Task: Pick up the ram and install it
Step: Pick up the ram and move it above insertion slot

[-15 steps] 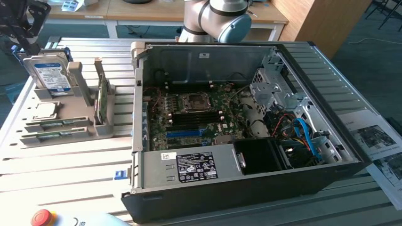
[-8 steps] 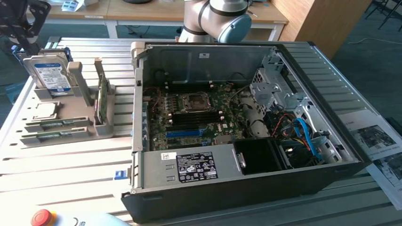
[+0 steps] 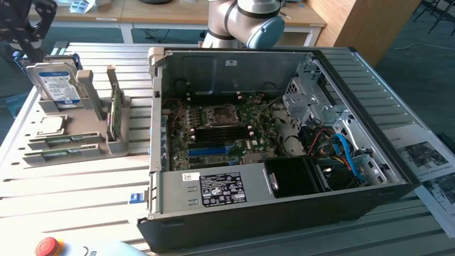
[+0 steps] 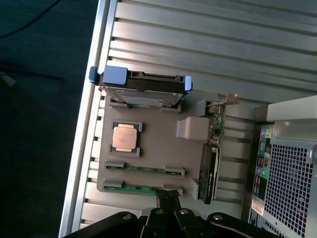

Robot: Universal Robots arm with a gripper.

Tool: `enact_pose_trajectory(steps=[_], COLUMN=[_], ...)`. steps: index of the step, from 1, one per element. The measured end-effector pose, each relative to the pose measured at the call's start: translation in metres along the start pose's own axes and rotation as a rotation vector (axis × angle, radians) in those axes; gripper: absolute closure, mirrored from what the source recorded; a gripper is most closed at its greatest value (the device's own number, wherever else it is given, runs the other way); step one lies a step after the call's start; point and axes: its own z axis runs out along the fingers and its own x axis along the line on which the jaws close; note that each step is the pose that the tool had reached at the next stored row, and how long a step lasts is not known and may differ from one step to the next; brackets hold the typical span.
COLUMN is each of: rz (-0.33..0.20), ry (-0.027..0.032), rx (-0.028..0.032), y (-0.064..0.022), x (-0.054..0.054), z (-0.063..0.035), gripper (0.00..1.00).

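Observation:
Two ram sticks, thin green boards, stand on edge in the grey holder (image 3: 85,146): one (image 3: 65,140) (image 4: 143,169) beside the other (image 3: 61,155) (image 4: 141,188). My gripper (image 3: 29,50) (image 4: 169,197) hangs high over the holder, fingers shut with nothing between them. In the wrist view its tips line up over the end of the outer stick. The open computer case (image 3: 284,213) lies at the exterior view's right, with the motherboard (image 3: 220,133) and its black memory slots exposed.
The holder also carries an upright blue-labelled hard drive (image 3: 58,85) (image 4: 141,91), a square processor chip (image 3: 51,125) (image 4: 124,137) and a card standing on edge (image 3: 114,109) (image 4: 210,168). A red stop button (image 3: 48,246) sits at the table's front edge.

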Motion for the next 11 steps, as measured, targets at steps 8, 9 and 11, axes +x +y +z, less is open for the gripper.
enact_pose_trajectory(steps=[8,9,11], rz=[-0.145,-0.163,-0.200], ry=[0.0065,0.0073,0.0090], rx=[-0.0034,-0.0038,-0.0047], y=[0.0000,0.0000,0.0000], x=[0.0000,0.0000,0.0000], z=[0.0000,0.0000,0.0000], gripper=[0.90,0.90,0.90])
